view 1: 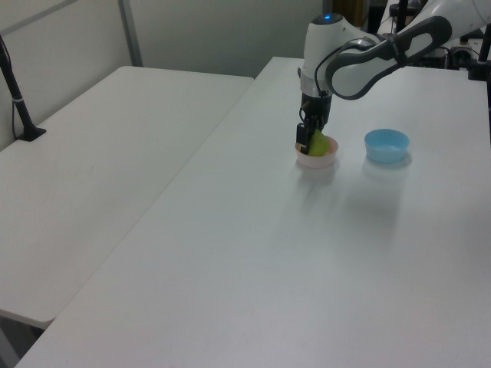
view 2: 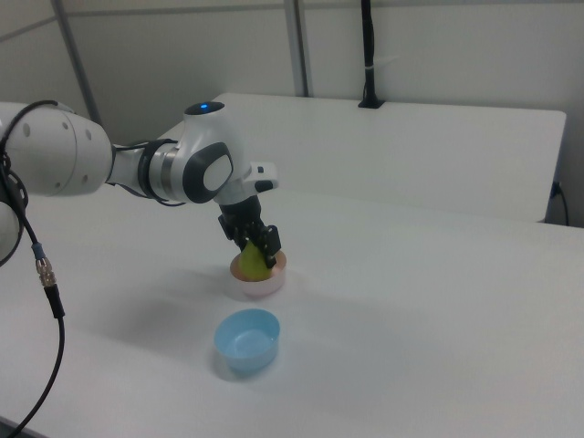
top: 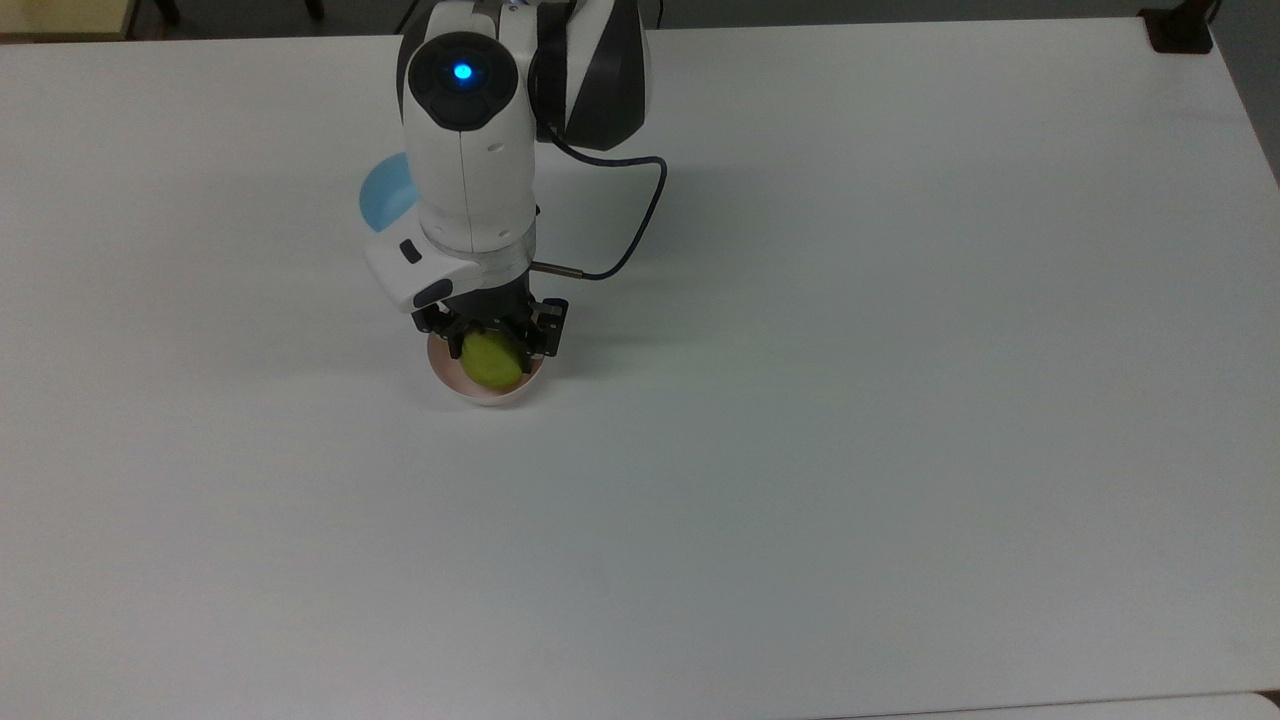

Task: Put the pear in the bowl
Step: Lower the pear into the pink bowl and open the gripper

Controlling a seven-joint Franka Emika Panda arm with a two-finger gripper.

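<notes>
Gripper: the gripper [top: 492, 345] points down over the pink bowl, its black fingers [top: 535, 335] clamped on the pear; in the left view it [view 1: 311, 142] reaches the bowl's rim, and in the right view it [view 2: 255, 248] sits low over the bowl.
Pear: the yellow-green pear [top: 491, 361] is inside the bowl's rim, still between the fingers; whether it touches the bowl's floor cannot be told. It shows in the left view [view 1: 317, 142] and in the right view [view 2: 253, 265] with its narrow end up toward the gripper.
Bowl: the pale pink bowl [top: 487, 396] stands on the white table [top: 900, 400], directly under the gripper; also seen in the left view [view 1: 317, 160] and the right view [view 2: 258, 286].
Blue bowl: a light blue bowl [top: 385, 192] lies at about 11 o'clock from the pink bowl in the top view, partly behind the arm. In the left view it [view 1: 386, 145] is at 3 o'clock of the pink bowl, apart from it; in the right view it [view 2: 246, 340] is at 6 o'clock.
Arm: the white arm [top: 468, 150] shows a lit blue dot on top, and a dark cable [top: 640, 220] loops at its 3 o'clock in the top view.
Second table: another white table [view 1: 100, 169] stands at 9 o'clock in the left view.
</notes>
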